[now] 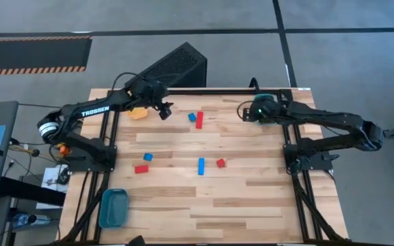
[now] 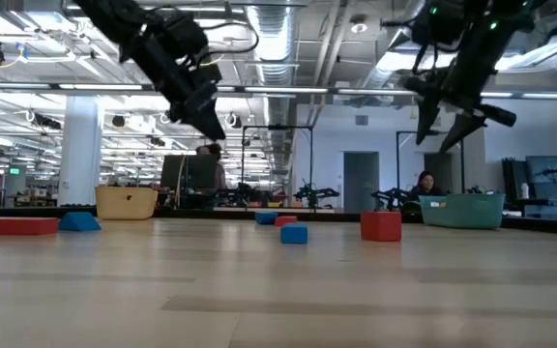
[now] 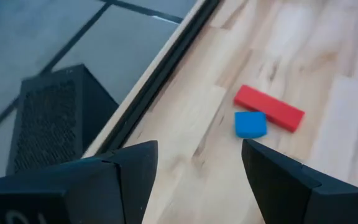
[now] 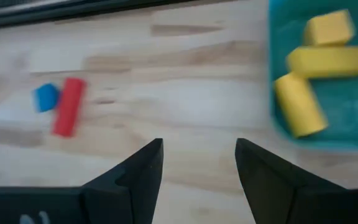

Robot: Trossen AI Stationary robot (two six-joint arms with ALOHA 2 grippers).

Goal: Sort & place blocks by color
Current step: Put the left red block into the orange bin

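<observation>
The right end effector [image 4: 197, 171] hangs above the desk [image 1: 238, 198] near its far right corner, fingers apart and nothing between them. Just beside it sits a green bin [image 4: 353, 127] with three yellow blocks [image 4: 328, 62] lying inside, so yellow looks finished.

The left end effector [image 3: 194, 168] hovers near the far left edge, fingers also spread and empty, next to an orange bin [image 1: 137, 113]. A blue bin [image 1: 113, 207] waits at about seven o'clock on the desk.

Loose pieces remain: a red bar [image 1: 199, 120] with a small blue cube [image 1: 191, 117] touching its side at roughly twelve o'clock, a blue bar [image 1: 201, 166] and a red cube [image 1: 221, 162] near the middle, and a red block [image 1: 141, 169] with a blue cube [image 1: 148, 157] towards nine o'clock.

For the next pick I'd judge the red bar the awkward one. The fingers should come down across its narrow width, clear of the blue cube, or that cube gets nudged or pinched along with it.

The only writing I can read is "TROSSEN" in white along the left arm [image 1: 98, 111].
</observation>
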